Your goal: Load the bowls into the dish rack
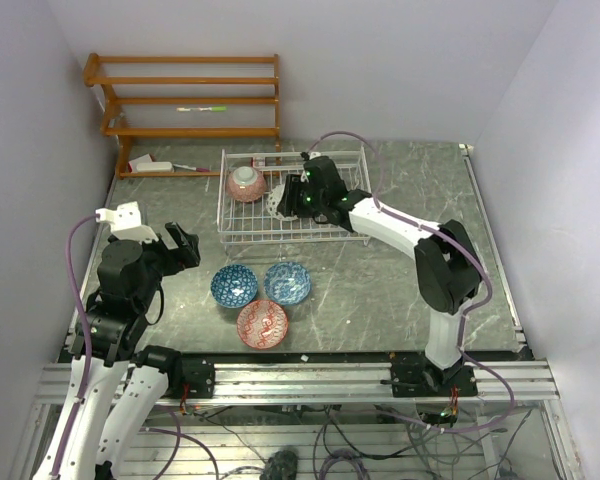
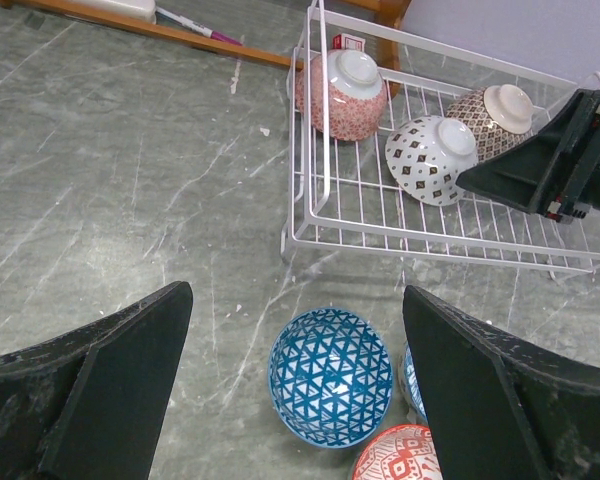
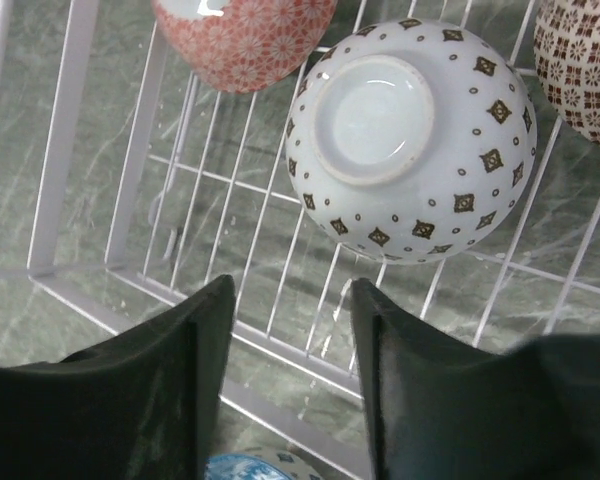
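Note:
The white wire dish rack (image 1: 242, 228) stands at the back middle of the table. Three bowls lie upside down in it: a red one (image 1: 245, 183), a black-and-white one (image 3: 410, 140) and a tan one (image 3: 585, 70). My right gripper (image 1: 298, 197) is open and empty, just above the rack's front part, close before the black-and-white bowl (image 2: 430, 158). On the table stand two blue bowls (image 1: 234, 286) (image 1: 287, 283) and a red bowl (image 1: 263, 323), all upright. My left gripper (image 2: 297, 295) is open and empty, above and left of the left blue bowl (image 2: 330, 375).
An orange-brown wooden shelf unit (image 1: 185, 100) stands at the back left against the wall, with a pen (image 1: 202, 108) on one shelf. A small white object (image 1: 155, 165) and another pen lie at its foot. Walls close in left, right and behind.

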Controlling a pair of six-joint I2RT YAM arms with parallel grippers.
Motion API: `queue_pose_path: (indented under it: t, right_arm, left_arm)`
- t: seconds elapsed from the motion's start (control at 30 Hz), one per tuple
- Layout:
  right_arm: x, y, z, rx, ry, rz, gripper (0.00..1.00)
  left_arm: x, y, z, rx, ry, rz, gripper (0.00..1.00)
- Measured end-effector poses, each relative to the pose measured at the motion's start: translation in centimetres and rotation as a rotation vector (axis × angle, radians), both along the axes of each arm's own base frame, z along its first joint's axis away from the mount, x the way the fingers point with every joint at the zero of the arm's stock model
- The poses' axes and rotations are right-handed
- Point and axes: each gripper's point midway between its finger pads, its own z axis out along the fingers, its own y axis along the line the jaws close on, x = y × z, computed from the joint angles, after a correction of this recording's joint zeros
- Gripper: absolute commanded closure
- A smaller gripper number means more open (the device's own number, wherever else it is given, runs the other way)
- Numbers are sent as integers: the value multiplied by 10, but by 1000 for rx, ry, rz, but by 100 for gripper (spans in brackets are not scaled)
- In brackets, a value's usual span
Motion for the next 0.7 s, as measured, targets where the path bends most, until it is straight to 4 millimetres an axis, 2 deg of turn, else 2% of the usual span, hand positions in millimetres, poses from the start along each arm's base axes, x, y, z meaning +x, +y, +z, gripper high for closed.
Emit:
queue_pose_path:
  t: [0.07,0.33,0.7]
  right_arm:
    - [4,1,-5,-11,2,-2,64]
    - [14,2,-30,-52,23,-22,65]
    - [40,-2,-53,-126,-31,-77,66]
  left_arm:
    - [0,0,0,0,1,0,3]
    - [0,0,0,0,1,0,3]
    - [0,0,0,0,1,0,2]
